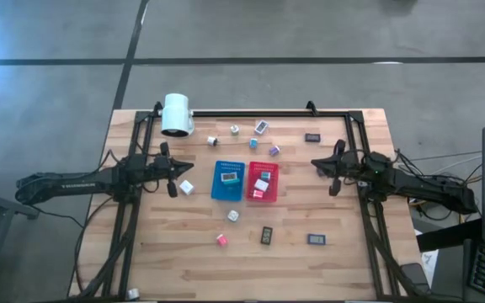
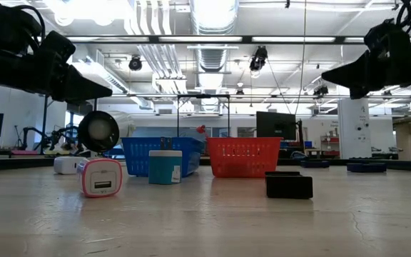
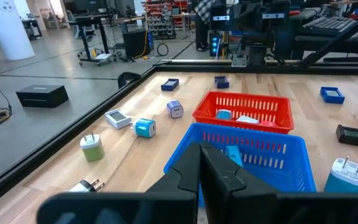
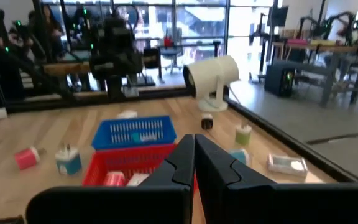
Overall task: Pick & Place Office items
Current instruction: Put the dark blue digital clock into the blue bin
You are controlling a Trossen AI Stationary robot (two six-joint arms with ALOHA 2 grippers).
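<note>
Blue tray [image 1: 217, 190] between both grippers, left [image 1: 187, 167] and right [image 1: 317, 162] fingers clenched empty

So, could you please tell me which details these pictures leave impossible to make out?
- Blue perforated plastic tray, low view: contents behind its wall and the teal cube charger.
- Red perforated plastic tray, right wrist view: partly covered by the right gripper, fingers shut.
- Dark flat rectangle, high view: markings too small.
</note>
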